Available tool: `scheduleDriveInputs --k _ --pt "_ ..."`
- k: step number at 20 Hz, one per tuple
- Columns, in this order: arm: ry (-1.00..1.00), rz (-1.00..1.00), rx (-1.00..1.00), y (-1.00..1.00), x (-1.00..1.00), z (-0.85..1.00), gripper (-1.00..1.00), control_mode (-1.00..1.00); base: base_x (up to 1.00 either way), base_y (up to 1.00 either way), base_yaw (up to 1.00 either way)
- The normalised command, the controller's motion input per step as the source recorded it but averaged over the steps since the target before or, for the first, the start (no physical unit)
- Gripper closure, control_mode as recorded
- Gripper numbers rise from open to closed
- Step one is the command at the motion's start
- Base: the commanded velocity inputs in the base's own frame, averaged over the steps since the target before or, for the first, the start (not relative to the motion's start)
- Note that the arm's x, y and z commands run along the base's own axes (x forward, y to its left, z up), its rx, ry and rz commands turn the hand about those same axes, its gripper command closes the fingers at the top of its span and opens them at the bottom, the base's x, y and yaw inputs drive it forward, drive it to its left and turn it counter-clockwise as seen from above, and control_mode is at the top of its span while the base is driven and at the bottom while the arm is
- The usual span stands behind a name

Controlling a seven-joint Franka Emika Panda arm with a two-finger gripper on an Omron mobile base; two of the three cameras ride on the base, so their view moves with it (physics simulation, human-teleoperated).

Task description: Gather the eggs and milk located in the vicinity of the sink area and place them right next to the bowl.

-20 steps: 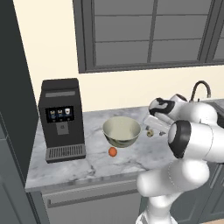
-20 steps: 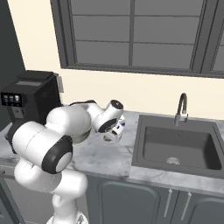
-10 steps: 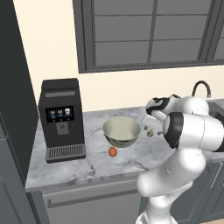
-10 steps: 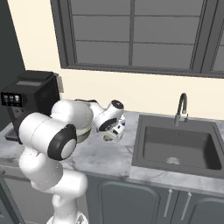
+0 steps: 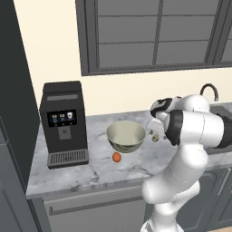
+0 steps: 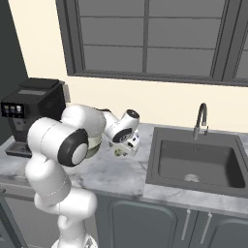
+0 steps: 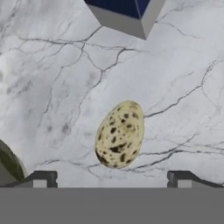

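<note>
Hand view: spotted egg [image 7: 119, 134] between spread fingers [image 7: 41, 179], seemingly untouched.

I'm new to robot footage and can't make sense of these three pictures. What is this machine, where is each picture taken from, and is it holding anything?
It is a white robot arm with a two-finger gripper, in a rendered kitchen. Two pictures come from cameras behind the arm, to its left and right; the third looks down along the gripper. On the grey marble counter lie a large round cream-green bowl, a small orange-brown egg in front of it, a pale speckled egg, a white and blue milk carton and a black coffee machine. A dark sink sits to the right. The gripper is open above the speckled egg, holding nothing.
</note>
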Motion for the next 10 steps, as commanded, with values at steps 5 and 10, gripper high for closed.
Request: scheduleDriveInputs --k 5,10 --pt "0.04 0.0 -0.01 0.0 0.28 -0.08 -1.0 -1.0 0.0 0.0 0.0" --pt "0.04 0.0 -0.02 0.0 0.11 -0.18 -1.0 -1.0 0.0 0.0 0.0"
